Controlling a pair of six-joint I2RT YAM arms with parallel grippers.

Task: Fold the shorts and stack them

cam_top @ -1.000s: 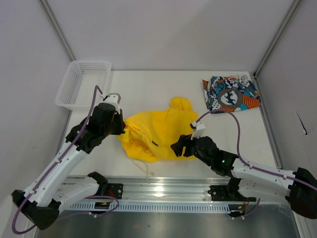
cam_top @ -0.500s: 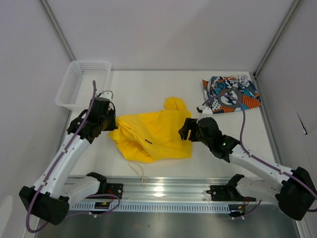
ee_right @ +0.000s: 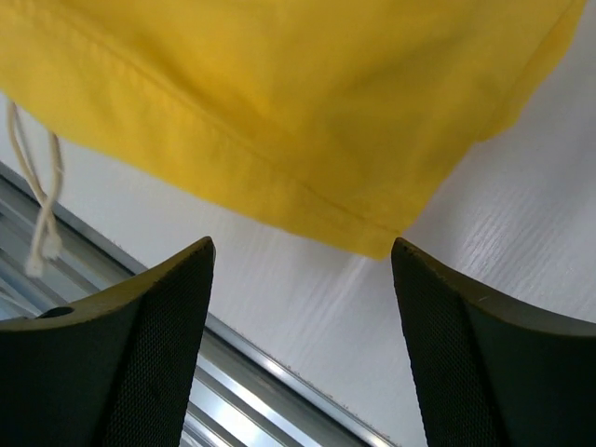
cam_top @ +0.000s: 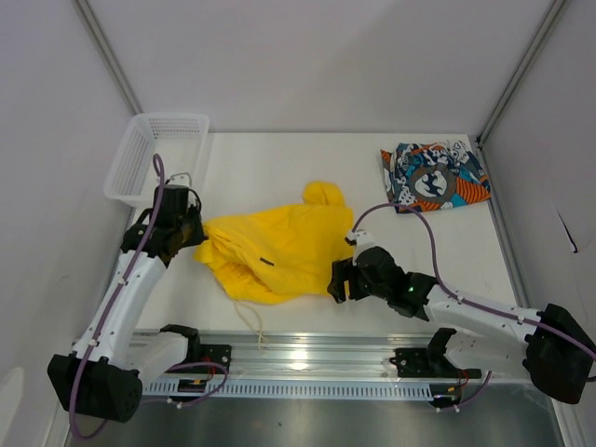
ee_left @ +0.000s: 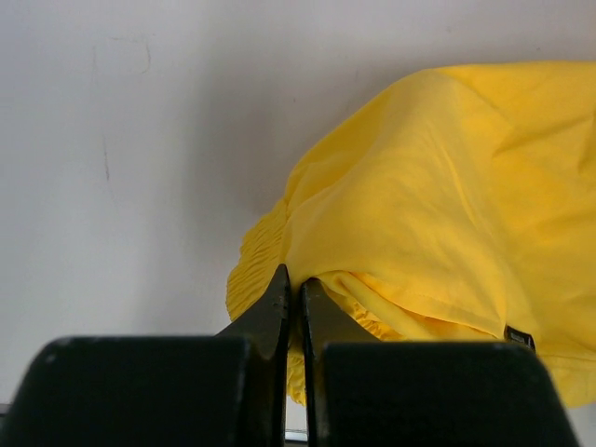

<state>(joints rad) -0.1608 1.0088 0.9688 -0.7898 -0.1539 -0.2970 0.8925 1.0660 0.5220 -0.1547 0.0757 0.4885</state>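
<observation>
Desk (cam_top: 279,158): white, far left corner covered by the basket. Yellow shorts (cam_top: 279,247): crumpled at centre-left of the desk, with their lower layers hidden. White mesh basket (cam_top: 126,163): far left corner. Printed shorts (cam_top: 433,175): folded at far right, well apart from the yellow pair. Left fingers (ee_left: 272,312): together, pinching the gathered yellow waistband. Right fingers (ee_right: 140,345): apart, holding nothing, facing the yellow hem. Drawstring (ee_right: 42,214): white, trails toward the near rail, upper end hidden under cloth
</observation>
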